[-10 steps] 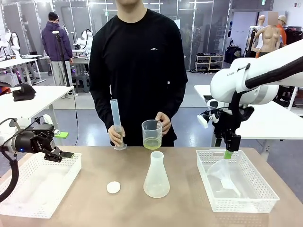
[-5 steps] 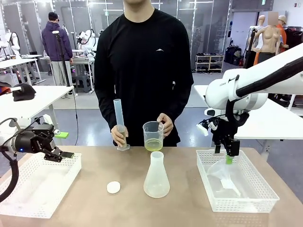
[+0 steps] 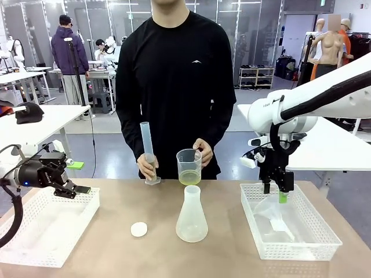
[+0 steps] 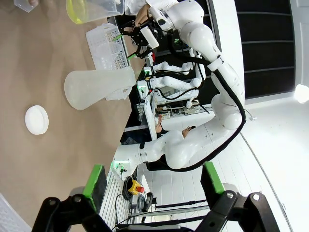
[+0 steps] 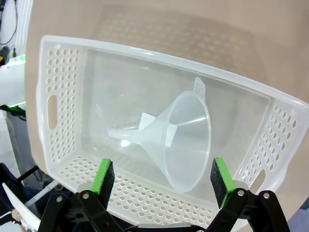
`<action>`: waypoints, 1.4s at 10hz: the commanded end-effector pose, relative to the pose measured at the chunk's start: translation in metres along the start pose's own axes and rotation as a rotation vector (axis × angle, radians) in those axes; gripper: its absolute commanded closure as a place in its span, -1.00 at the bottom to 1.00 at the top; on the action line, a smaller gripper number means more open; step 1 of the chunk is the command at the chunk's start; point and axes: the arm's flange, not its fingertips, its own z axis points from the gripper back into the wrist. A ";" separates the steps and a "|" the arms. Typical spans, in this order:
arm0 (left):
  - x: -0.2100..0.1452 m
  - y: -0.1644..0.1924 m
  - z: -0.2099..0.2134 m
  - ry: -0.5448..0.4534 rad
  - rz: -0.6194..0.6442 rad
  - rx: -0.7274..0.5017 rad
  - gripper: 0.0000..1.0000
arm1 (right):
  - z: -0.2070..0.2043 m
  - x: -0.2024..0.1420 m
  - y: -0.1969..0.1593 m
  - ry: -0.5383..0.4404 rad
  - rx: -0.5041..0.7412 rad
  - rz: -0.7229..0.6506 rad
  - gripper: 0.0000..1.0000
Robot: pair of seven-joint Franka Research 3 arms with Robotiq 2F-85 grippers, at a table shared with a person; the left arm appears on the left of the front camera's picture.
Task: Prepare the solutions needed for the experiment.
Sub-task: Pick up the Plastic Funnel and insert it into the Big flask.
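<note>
The solutions [image 3: 187,176] are a shallow pale yellow-green layer in a clear beaker, held by the person's hand at the table's far edge; the solutions [image 4: 77,14] also appear in the left wrist view. The person's other hand stands a tall graduated cylinder [image 3: 148,152] upright. An empty frosted conical flask [image 3: 192,215] stands mid-table, with a white cap [image 3: 138,229] to its left. My right gripper [image 3: 279,194] hangs open, pointing down just above a clear funnel [image 5: 186,140] lying in the right basket [image 3: 301,246]. My left gripper [image 3: 80,189] is open over the left basket's [image 3: 35,255] far edge.
Both white perforated baskets flank the bare brown tabletop [image 3: 226,258]. The left wrist view shows the flask [image 4: 96,87] and cap [image 4: 36,120] across the table, with the right basket [image 4: 108,43] beyond. The person stands close against the table's far edge.
My right gripper has come down a little over the funnel as the arm swung leftward. The person shifted the cylinder and beaker slightly right. The left arm has not moved.
</note>
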 end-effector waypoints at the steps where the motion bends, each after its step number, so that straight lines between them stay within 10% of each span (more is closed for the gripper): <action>1: 0.000 -0.001 -0.001 0.004 -0.011 0.003 -1.00 | 0.005 -0.003 -0.017 0.024 0.058 0.038 -1.00; 7: 0.000 -0.001 -0.001 0.004 -0.011 0.003 -1.00 | -0.012 -0.001 -0.036 0.058 0.156 0.067 -1.00; 14: 0.000 -0.001 -0.001 0.004 -0.011 0.003 -1.00 | -0.014 -0.003 -0.040 0.057 0.200 0.053 0.49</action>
